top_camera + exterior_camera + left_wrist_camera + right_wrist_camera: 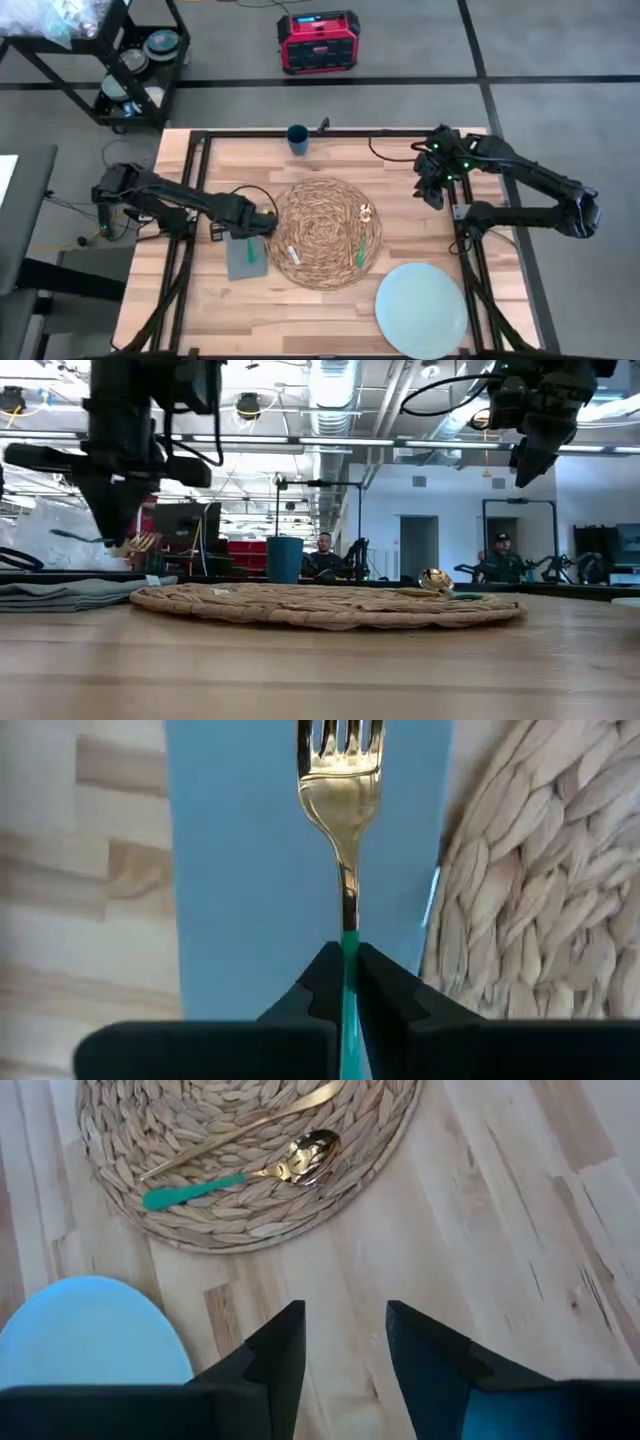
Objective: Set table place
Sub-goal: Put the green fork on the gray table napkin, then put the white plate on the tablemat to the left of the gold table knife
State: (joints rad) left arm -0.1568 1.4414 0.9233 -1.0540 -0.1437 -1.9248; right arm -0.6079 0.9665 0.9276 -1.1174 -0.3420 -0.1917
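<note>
From above, the round spiral-woven straw placemat [325, 232] lies mid-table [300, 310] on light-wood planks; the smooth pale-blue plate [421, 309] sits apart near the front right edge. The left end effector [262, 224] hangs between the grey napkin [245, 256] and the mat's rim.

At table height, the mat [330, 603] lies flat, with a dark blue cup [284, 559] behind it.

The left wrist view shows the left end effector [346, 982] clamped on a fork's [343, 810] teal handle, gold tines pointing straight ahead over the napkin [240, 870].

In the right wrist view, the right end effector [344, 1342] is spread apart over bare wood, with a teal-handled gold spoon [250, 1173] lying on the mat [200, 1210].
</note>
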